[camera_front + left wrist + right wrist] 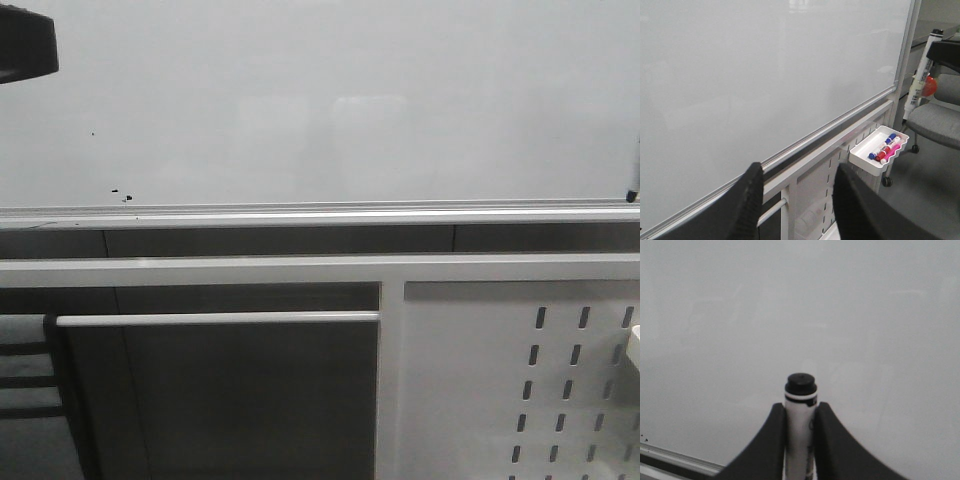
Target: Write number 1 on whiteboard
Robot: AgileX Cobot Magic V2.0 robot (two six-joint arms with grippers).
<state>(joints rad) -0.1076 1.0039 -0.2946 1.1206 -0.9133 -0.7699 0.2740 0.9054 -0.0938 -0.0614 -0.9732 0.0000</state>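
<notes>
Marker (800,410) in right end effector (800,440), seemingly capped

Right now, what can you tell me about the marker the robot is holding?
The marker has a white barrel with a black band and a black end that points up and away from the whiteboard. It is clamped between the two black fingers of the right gripper, which press on both sides of the barrel. Dark print shows on the barrel, too blurred to read. No stroke shows on the board near its other end, and whether that end touches the board cannot be told.
</notes>
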